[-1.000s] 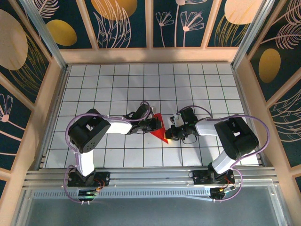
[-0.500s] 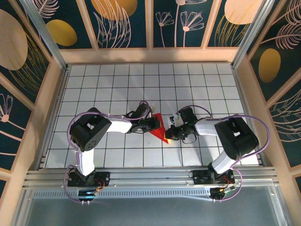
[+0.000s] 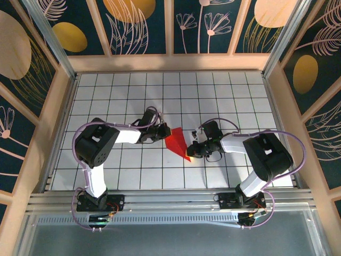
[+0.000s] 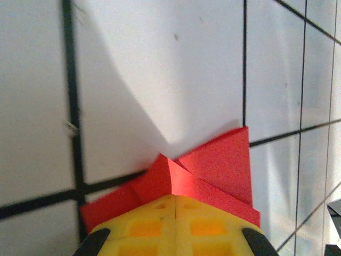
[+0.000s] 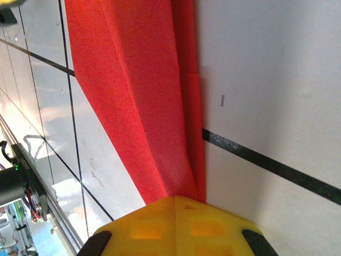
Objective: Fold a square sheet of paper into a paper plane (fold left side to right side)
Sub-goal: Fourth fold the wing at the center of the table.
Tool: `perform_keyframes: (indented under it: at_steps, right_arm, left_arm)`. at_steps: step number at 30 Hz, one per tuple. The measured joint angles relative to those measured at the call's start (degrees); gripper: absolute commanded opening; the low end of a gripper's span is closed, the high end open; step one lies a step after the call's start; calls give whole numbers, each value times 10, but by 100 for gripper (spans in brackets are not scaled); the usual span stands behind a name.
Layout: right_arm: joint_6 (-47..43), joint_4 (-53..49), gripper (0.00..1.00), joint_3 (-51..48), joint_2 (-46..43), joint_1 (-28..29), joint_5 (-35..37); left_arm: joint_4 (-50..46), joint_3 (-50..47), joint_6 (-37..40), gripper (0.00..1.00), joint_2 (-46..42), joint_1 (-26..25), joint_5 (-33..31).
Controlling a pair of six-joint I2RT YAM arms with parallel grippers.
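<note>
The red paper (image 3: 176,141) lies mid-table, folded into a narrow pointed plane shape with layered flaps and a long crease. Its wide end points up-left and its tip down-right. My left gripper (image 3: 161,133) is shut, its yellow fingertips meeting at the wide end of the paper (image 4: 224,160), where a raised flap runs up to the left gripper (image 4: 175,198). My right gripper (image 3: 190,153) is also shut and rests on the narrow tip. In the right wrist view the paper (image 5: 133,96) tapers into the right gripper (image 5: 175,198).
The floor is a white tiled table (image 3: 234,101) with black grid lines, walled by wooden rails (image 3: 170,63) at the back and sides. Both arm bases sit at the near metal edge (image 3: 170,200). Open tiles lie behind and to either side of the paper.
My left gripper has slid left and slightly back, from over the paper's middle to its wide edge, uncovering more red. The right gripper has stayed on the tip.
</note>
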Motion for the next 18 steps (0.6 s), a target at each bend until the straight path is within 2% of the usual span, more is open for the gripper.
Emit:
perform_keyframes:
  at_steps: [4, 7, 11, 14, 18]
  right_arm:
    - [0, 0, 0, 0, 0, 0, 0]
    - [0, 0, 0, 0, -1, 0, 1]
    - [0, 0, 0, 0, -2, 0, 1]
    - [0, 0, 0, 0, -2, 0, 1]
    - [0, -1, 0, 0, -3, 0, 4]
  left_arm:
    - [-16, 11, 24, 5, 0, 22, -17]
    - [-34, 18, 46, 6, -7, 37, -54]
    - [-45, 1, 60, 6, -64, 50, -79]
    - [-40, -24, 61, 6, -129, 41, -76]
    - [-24, -32, 59, 6, -160, 0, -57]
